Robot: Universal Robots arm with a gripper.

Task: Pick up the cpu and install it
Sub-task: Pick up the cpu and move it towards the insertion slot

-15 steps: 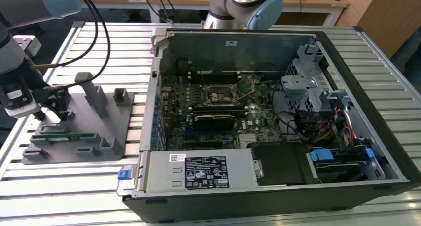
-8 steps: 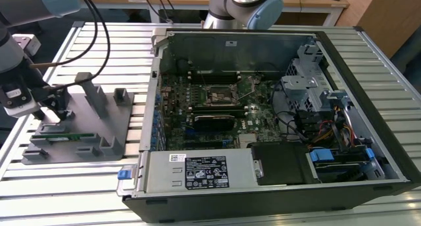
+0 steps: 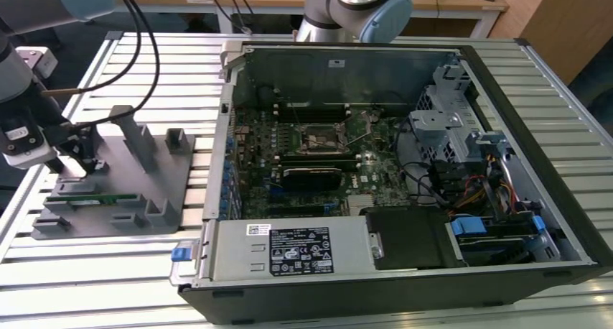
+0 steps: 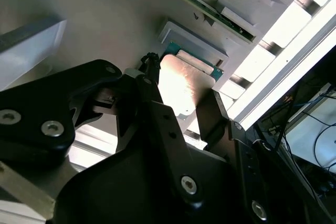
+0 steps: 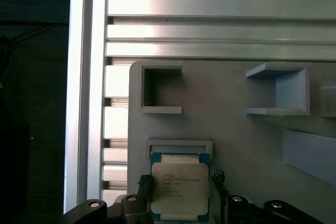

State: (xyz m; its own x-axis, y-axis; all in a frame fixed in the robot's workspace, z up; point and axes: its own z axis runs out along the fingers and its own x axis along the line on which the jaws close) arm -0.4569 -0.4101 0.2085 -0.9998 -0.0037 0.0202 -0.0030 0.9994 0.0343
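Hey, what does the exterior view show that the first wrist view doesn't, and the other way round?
Exterior view: the open computer case with its motherboard, and a green memory stick lying on the fixture. First wrist view: the cpu, silver top up, seated in its holder. Both: the tool down at the grey fixture plate on the slatted table.

Black gripper low over silver cpu, grey fixture beneath
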